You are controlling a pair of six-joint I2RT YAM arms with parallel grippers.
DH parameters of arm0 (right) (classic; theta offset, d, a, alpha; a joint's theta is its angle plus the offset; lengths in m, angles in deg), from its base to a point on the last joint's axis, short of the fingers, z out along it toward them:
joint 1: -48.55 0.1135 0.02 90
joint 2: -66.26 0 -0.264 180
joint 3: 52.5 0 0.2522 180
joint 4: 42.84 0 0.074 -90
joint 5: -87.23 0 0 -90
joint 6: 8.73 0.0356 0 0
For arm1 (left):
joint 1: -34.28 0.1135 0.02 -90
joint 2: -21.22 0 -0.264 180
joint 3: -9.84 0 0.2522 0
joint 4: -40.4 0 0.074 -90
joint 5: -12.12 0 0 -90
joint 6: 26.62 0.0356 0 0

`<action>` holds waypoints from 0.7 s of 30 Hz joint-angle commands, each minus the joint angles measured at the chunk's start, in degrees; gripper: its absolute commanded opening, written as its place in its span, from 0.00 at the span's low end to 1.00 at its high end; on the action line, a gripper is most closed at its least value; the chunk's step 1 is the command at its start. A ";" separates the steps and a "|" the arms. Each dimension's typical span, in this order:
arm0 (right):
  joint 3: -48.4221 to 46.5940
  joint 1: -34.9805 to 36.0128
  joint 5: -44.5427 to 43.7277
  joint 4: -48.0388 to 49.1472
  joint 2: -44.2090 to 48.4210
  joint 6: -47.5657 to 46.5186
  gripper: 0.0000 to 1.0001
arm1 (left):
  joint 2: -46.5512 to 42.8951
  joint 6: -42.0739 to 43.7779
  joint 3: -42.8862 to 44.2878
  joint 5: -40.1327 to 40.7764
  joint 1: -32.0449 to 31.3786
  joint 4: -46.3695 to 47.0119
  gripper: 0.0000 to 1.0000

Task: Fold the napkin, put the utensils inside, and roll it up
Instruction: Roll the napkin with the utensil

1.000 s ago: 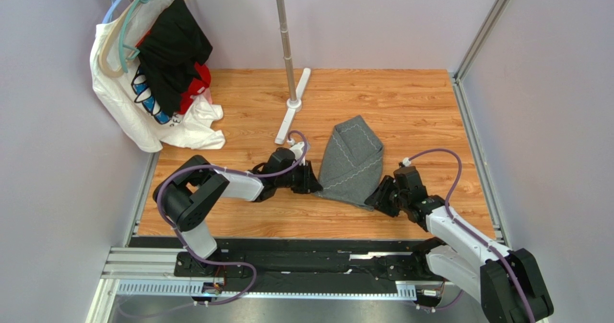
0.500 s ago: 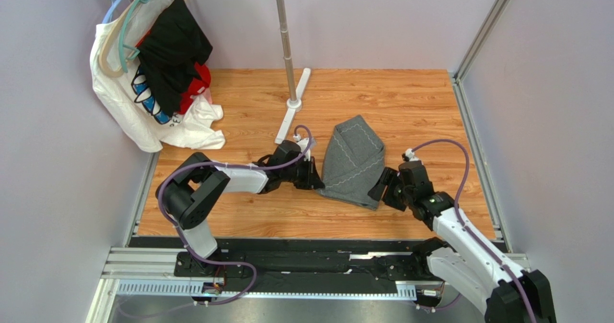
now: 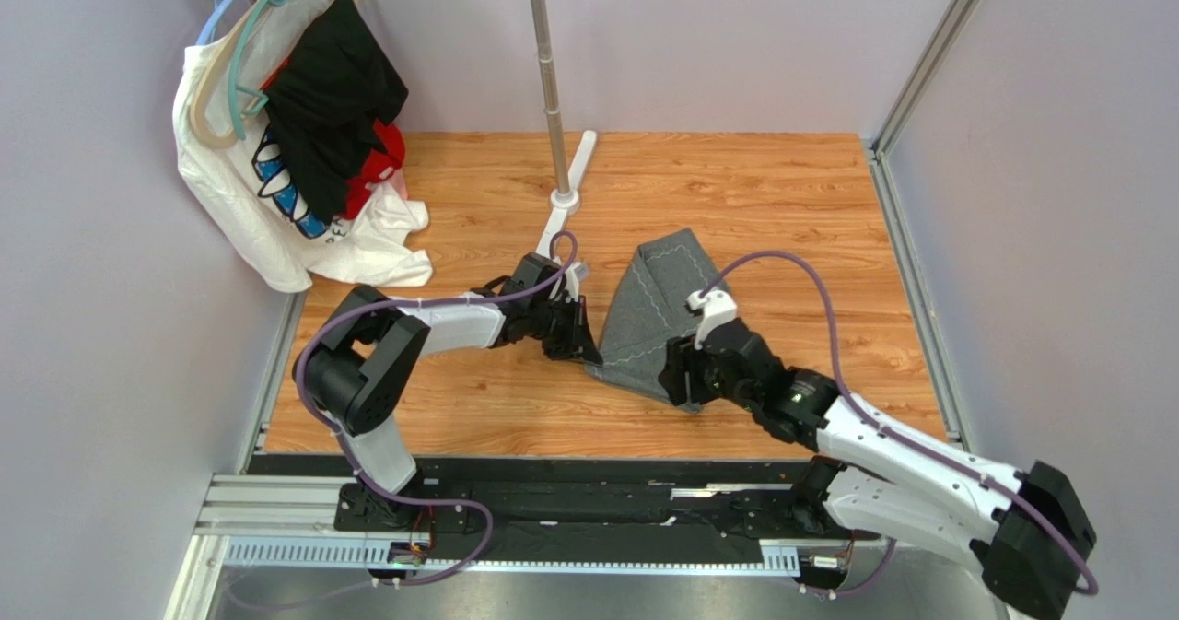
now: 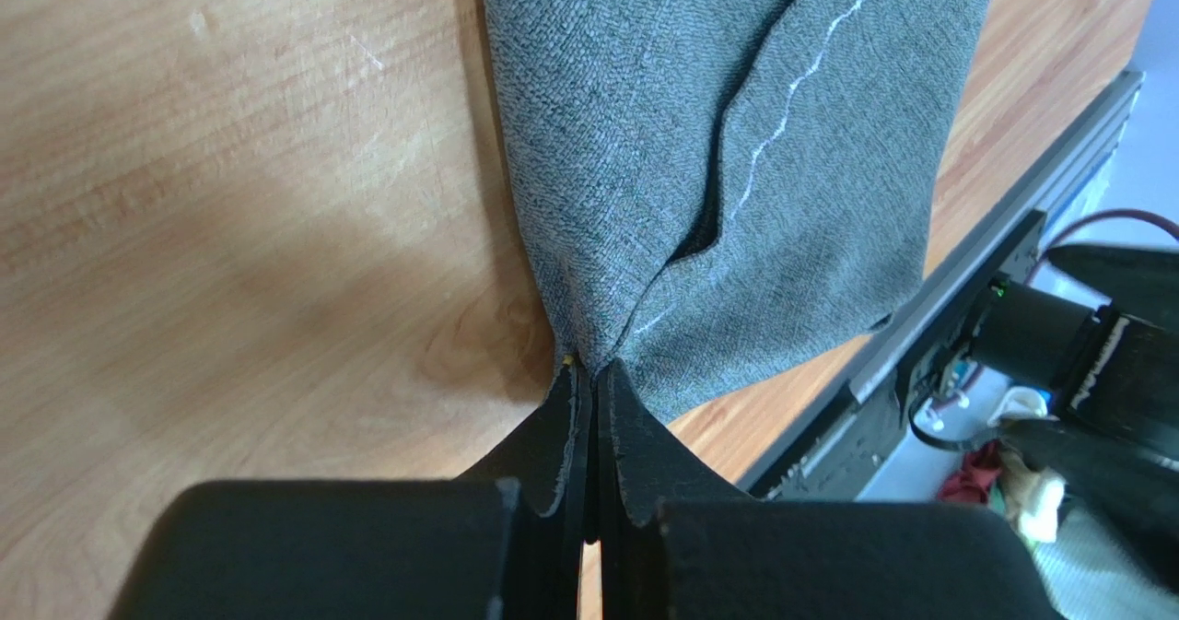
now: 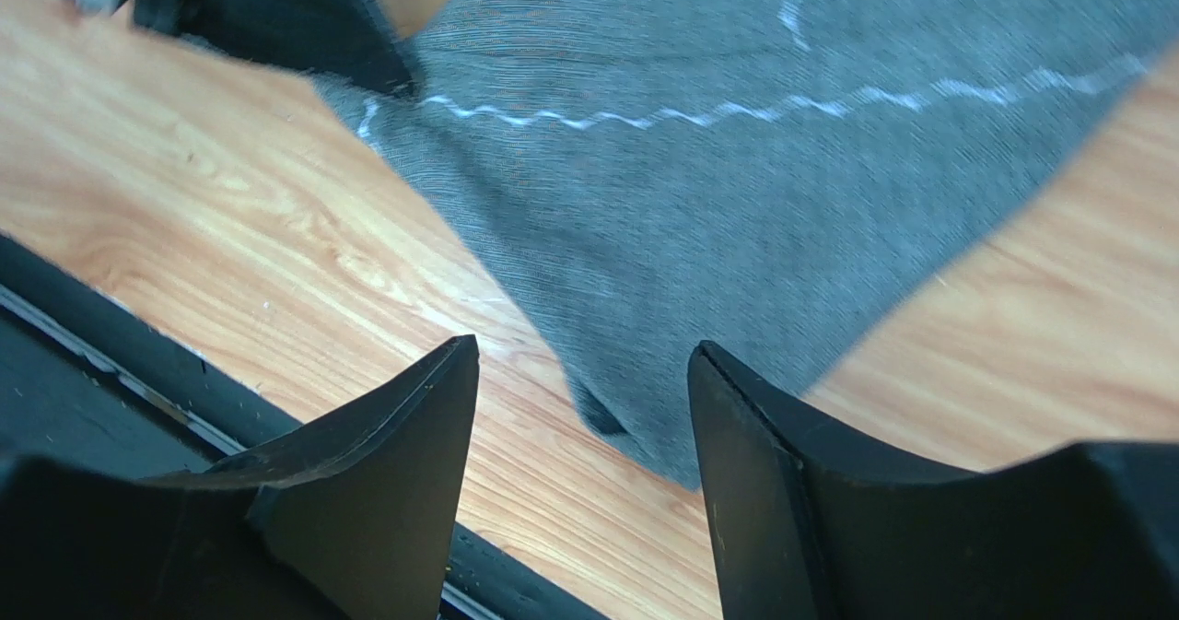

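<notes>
The napkin (image 3: 648, 309) is a dark grey cloth with a pale stitched line, lying bunched in a rough triangle on the wooden table. My left gripper (image 3: 590, 345) is shut on its left corner; in the left wrist view the jaws (image 4: 592, 371) pinch the cloth (image 4: 720, 137) just above the wood. My right gripper (image 3: 675, 371) is open and hovers over the napkin's near corner; in the right wrist view the cloth (image 5: 720, 192) lies between and beyond the spread fingers (image 5: 581, 351). No utensils are in view.
White, black and red clothes on hangers (image 3: 298, 137) hang at the back left. A metal pole (image 3: 548, 81) with a white base (image 3: 563, 206) stands behind the napkin. A black rail (image 3: 581, 499) runs along the near edge. Walls close both sides.
My right gripper has moved left from the napkin's right near edge to its near corner. The napkin has shifted slightly left. My left gripper has drawn slightly left and back.
</notes>
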State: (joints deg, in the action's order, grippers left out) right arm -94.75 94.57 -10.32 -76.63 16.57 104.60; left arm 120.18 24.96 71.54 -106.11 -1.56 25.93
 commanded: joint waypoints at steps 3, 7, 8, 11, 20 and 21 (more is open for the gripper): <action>-5.43 12.15 -14.32 10.62 -9.62 -8.56 0.61 | 0.01 3.08 3.91 -4.81 1.91 -10.70 0.00; -6.75 15.58 -13.37 14.05 -16.74 -11.90 0.60 | 0.97 4.13 5.31 -6.40 2.87 -14.05 0.00; -6.93 15.94 -12.93 15.27 -19.19 -13.21 0.59 | 1.41 4.22 5.49 -7.01 2.96 -14.32 0.00; -7.28 17.70 -12.14 16.77 -22.02 -14.80 0.58 | 2.11 5.19 6.55 -7.11 3.23 -16.16 0.00; -6.75 21.30 -11.61 19.42 -27.91 -15.42 0.57 | 4.49 7.65 9.18 -8.33 4.54 -20.56 0.00; -7.10 21.30 -11.87 19.42 -28.52 -15.34 0.57 | 4.66 7.83 9.53 -8.60 4.63 -21.08 0.00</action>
State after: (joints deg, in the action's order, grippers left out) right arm -99.97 115.18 -20.70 -61.20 -9.70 90.37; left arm 123.81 30.27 78.69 -112.97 2.49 8.62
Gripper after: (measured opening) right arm 0.572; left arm 0.025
